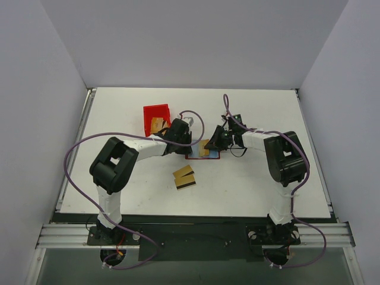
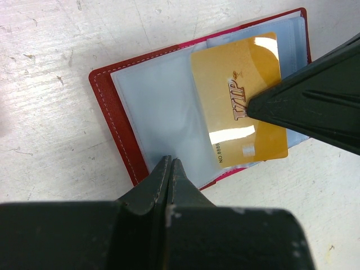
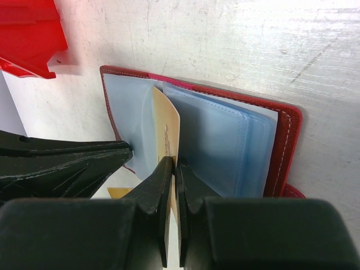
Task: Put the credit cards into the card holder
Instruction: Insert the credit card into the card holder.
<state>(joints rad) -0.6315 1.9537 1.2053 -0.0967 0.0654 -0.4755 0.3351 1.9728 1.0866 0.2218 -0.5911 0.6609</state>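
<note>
The card holder (image 1: 206, 155) lies open on the table, dark red with light blue sleeves (image 2: 104, 107) (image 3: 287, 146). My right gripper (image 1: 211, 144) (image 3: 173, 163) is shut on a gold credit card (image 2: 242, 107) (image 3: 167, 132). It holds the card at one edge, and the card's far end sits among the sleeves. My left gripper (image 1: 191, 148) (image 2: 170, 160) is shut on the edge of the left sleeve. Two more credit cards (image 1: 184, 177) lie on the table in front of the holder, one showing a dark stripe.
A bright red open bin (image 1: 157, 119) (image 3: 28, 34) stands just behind and left of the holder, with something tan inside. White walls enclose the table on three sides. Purple cables loop from both arms.
</note>
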